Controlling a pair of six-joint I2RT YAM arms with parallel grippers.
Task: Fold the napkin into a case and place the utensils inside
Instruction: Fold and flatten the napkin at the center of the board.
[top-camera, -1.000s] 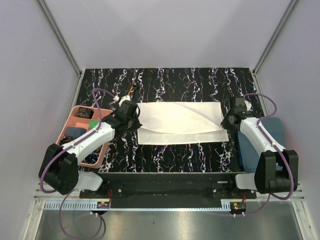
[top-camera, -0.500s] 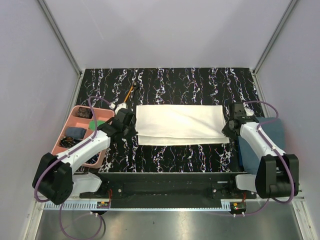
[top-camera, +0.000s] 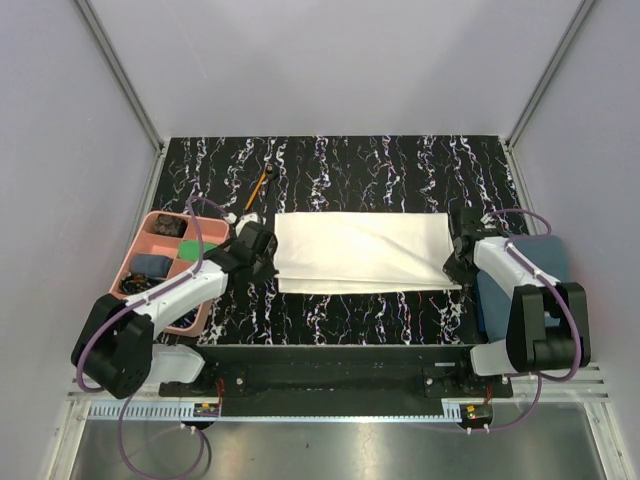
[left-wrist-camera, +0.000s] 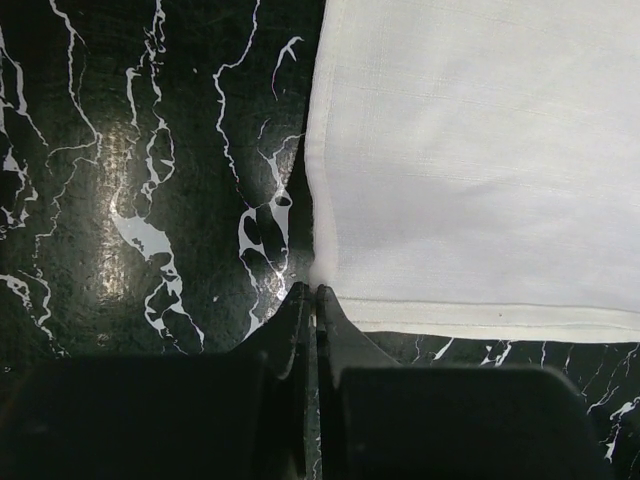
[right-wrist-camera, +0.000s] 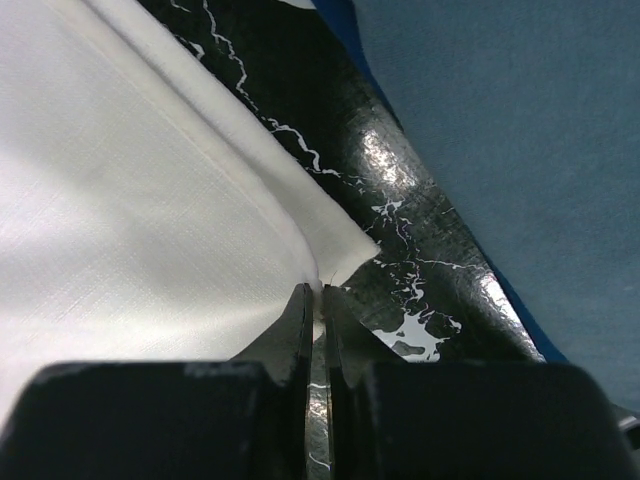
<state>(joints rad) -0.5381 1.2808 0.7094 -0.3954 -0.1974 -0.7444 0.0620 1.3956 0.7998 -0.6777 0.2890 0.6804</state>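
The cream napkin (top-camera: 360, 250) lies folded over as a wide band across the black marbled table. My left gripper (top-camera: 268, 262) is shut on its near left corner; in the left wrist view the cloth (left-wrist-camera: 470, 150) bunches up into the closed gripper (left-wrist-camera: 313, 292). My right gripper (top-camera: 455, 264) is shut on the near right corner; in the right wrist view the napkin (right-wrist-camera: 130, 200) is pinched at the closed gripper (right-wrist-camera: 318, 290). An orange-handled stick with a black end (top-camera: 262, 182) lies far left on the table. The black spoon is not visible.
A pink compartment tray (top-camera: 150, 268) with small items stands at the left, beside my left arm. A dark blue-grey towel (top-camera: 540, 275) lies at the right, also in the right wrist view (right-wrist-camera: 520, 110), just past the napkin's corner.
Both grippers have drawn the napkin's far edge toward the near side, folding the cloth over itself. The napkin is now a narrower band with the two edges nearly aligned.
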